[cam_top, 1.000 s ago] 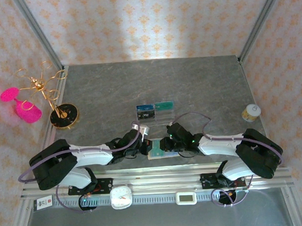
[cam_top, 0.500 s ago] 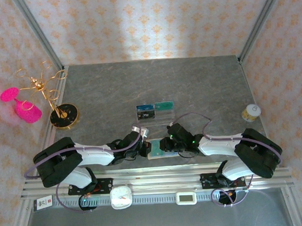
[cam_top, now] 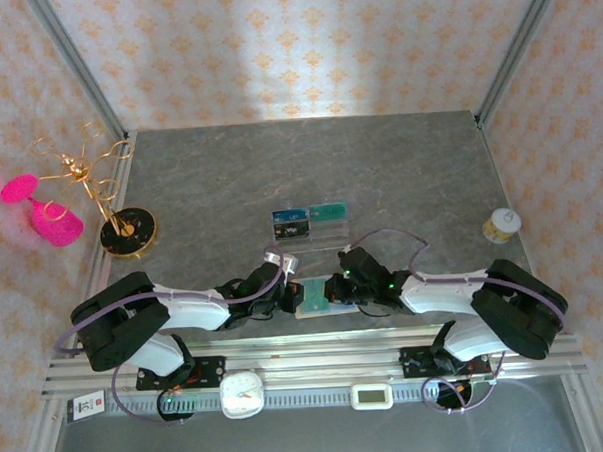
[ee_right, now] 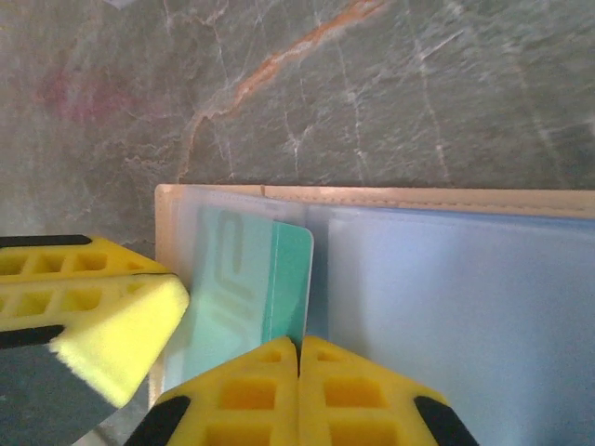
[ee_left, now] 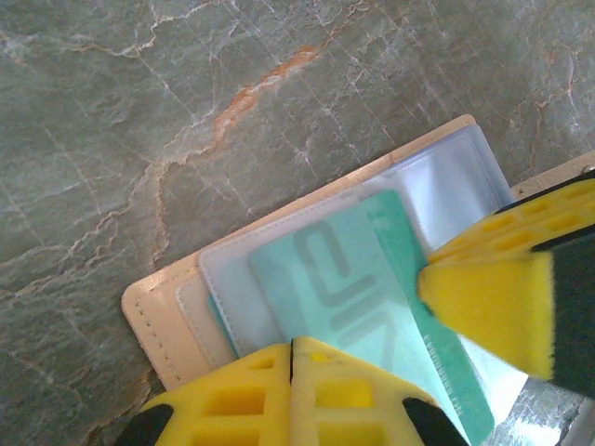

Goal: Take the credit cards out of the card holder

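Note:
The tan card holder (cam_top: 310, 300) lies open near the table's front edge, between both grippers. In the left wrist view its beige rim (ee_left: 153, 321) and pale slots show, with a teal credit card (ee_left: 344, 288) half inside a slot. My left gripper (ee_left: 291, 348) is shut, its tips resting on that slot's edge. In the right wrist view the teal credit card (ee_right: 290, 269) sticks out of its slot in the card holder (ee_right: 418, 196), and my right gripper (ee_right: 299, 342) is shut on the card's near edge. From above, the left gripper (cam_top: 288, 297) and right gripper (cam_top: 331, 290) meet over the holder.
A blue card (cam_top: 290, 223) and a teal card (cam_top: 329, 212) lie mid-table on a clear tray. A gold wire stand (cam_top: 129, 232) with pink pieces (cam_top: 43, 212) stands at the left. A small jar (cam_top: 501, 224) sits at the right edge.
The right gripper's jaws have closed on the teal card's edge. The left arm has shifted slightly to the right, its gripper still shut on the holder.

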You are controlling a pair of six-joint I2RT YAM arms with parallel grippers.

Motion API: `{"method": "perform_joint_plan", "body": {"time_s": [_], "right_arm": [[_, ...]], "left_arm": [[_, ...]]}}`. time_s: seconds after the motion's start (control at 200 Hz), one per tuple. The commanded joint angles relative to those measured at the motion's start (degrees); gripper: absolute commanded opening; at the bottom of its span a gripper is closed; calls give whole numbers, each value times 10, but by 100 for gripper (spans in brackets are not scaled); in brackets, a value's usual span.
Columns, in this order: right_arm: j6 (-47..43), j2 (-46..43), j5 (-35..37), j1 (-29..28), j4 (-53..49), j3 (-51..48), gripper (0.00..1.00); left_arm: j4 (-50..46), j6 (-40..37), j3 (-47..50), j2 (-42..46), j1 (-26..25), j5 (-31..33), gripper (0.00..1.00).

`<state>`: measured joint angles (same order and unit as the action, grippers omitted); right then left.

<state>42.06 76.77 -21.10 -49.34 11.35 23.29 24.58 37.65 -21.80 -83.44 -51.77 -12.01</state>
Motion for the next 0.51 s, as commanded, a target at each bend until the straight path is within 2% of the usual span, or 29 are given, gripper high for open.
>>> {"method": "perform_joint_plan", "body": {"time_s": [0.0, 0.14, 0.295, 0.501], "right_arm": [[14, -34, -14, 20, -22, -10, 0], [13, -66, -12, 25, -57, -18, 0], [8, -64, -7, 25, -37, -37, 0], [7, -35, -11, 25, -2, -47, 0]], "left_arm": [[-37, 7, 20, -2, -6, -3, 0], [-34, 8, 17, 20, -5, 2, 0], [-24, 2, -11, 58, -14, -3, 0], [-16, -8, -49, -16, -29, -11, 0]]}}
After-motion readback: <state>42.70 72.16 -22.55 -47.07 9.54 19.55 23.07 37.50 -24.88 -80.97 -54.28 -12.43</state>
